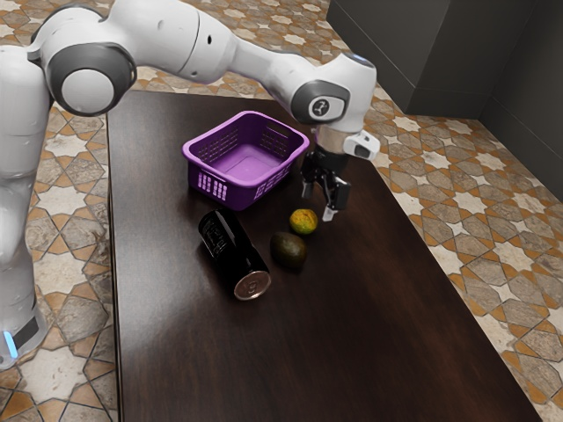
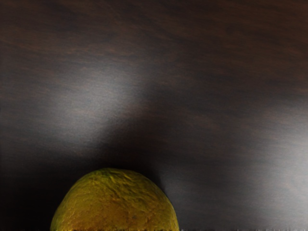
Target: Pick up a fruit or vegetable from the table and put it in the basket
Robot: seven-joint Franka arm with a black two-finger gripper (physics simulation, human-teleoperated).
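One round yellow-orange fruit (image 1: pixel 303 221) sits at the exterior view's seven o'clock from the black two-fingered claw (image 1: pixel 318 205), which gapes open.

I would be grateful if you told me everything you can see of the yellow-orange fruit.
The fruit is roundish, yellow-orange with green patches, its skin wrinkled and finely bumpy like citrus peel. It looks whole. It rests on the table, close beside the avocado; I can't tell whether those two touch. The open gripper is just above it, not gripping it.
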